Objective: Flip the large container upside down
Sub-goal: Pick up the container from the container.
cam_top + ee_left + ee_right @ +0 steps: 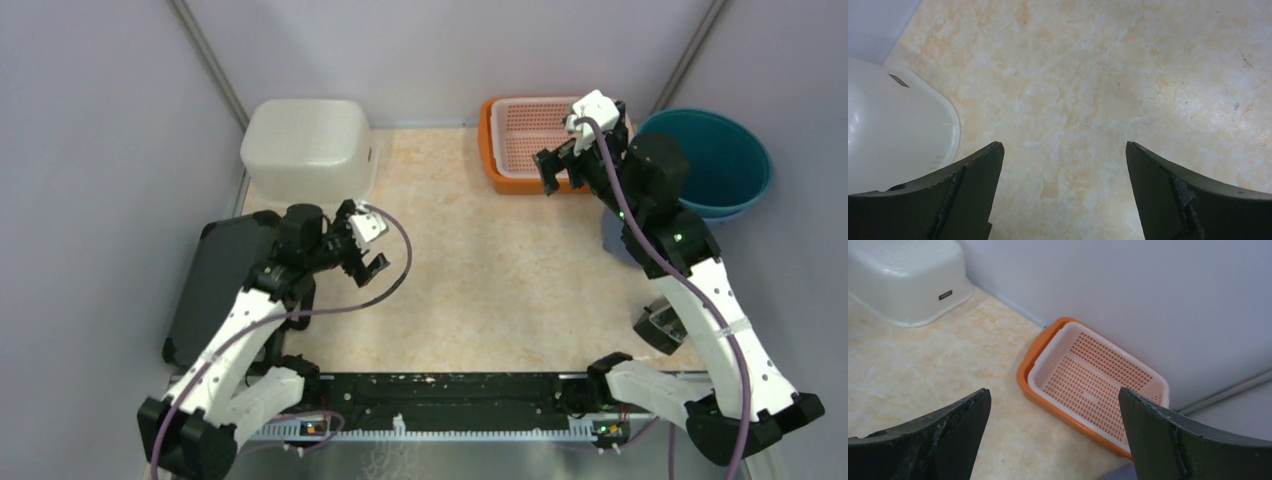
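The large container [305, 145], a white tub, sat at the far left corner of the table [480, 270] with its closed, flat base facing up and its flared rim down on the surface. The right wrist view showed the same thing: base uppermost, rim on the table. Judged from that, the inversion looked already done, and no tipping or lifting seemed left. What remained was for the right arm to reach into the basket.

The left end effector [362, 252] hung just beside the container's near right corner, jaws spread wide and holding nothing. Its wrist view showed bare table between the jaws and the container's rim off to the left, not touched. The right end effector [558, 165] was well apart from the container, over the near edge of the orange tray [490, 150] that held a white perforated basket [530, 135]. It too was wide open and empty. A teal basin [745, 175] stood upright at the far right, at the table's edge.
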{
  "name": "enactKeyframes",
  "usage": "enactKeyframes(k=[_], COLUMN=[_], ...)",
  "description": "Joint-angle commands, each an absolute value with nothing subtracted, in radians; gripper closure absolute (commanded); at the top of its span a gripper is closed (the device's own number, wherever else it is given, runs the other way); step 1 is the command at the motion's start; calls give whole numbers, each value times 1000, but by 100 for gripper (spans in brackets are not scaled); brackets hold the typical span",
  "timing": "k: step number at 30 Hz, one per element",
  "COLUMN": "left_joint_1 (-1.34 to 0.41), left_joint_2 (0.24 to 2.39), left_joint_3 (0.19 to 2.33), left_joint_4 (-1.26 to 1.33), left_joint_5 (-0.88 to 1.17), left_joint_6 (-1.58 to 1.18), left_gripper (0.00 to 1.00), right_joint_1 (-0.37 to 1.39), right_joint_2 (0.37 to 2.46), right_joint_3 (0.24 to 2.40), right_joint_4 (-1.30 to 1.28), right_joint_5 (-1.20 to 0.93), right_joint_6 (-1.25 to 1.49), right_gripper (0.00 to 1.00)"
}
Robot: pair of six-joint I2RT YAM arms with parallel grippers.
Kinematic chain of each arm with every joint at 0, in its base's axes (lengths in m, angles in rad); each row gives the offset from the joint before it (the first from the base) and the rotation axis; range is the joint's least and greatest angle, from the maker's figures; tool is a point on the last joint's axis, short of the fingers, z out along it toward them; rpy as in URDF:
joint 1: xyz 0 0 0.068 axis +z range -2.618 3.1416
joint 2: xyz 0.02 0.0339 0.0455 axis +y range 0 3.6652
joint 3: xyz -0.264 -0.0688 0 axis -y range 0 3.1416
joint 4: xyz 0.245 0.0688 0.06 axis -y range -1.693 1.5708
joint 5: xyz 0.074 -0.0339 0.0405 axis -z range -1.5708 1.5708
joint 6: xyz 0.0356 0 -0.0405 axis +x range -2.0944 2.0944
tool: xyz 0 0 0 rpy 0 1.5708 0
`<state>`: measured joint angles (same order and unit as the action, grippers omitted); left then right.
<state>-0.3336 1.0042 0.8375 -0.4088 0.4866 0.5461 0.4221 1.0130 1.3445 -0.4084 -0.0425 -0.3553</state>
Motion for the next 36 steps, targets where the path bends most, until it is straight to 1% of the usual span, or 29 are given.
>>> enactKeyframes(k=[1,4,7,20,25,30,33,36], left_joint_1=[-330,-329,-329,-330,-330,-329,-328,-329], left_joint_2=[844,853,829,839,840,843,844,850], left_joint_3=[780,792,750,715,713,709,705,707], left_joint_4=[-339,-402,-387,-384,-380,-380,-379,-377], left_joint_5=[523,541,568,621,623,625,621,617], left_joint_6=[588,589,603,619,618,617,618,616], left_gripper=[1,1,1,1,1,1,1,1], right_joint_1=[414,414,414,414,414,409,396,371], right_joint_2=[1084,1137,1206,1452,1557,1672,1747,1828], right_joint_3=[1439,1465,1480,1460,1511,1594,1655,1702], right_joint_4=[-472,-492,-484,-306,-290,-326,-357,-365], right_joint_5=[119,116,118,154,154,128,100,69], right_joint_6=[-356,-324,-291,-212,-152,-108,-81,-49], right_gripper=[1,1,1,4,5,5,8,14])
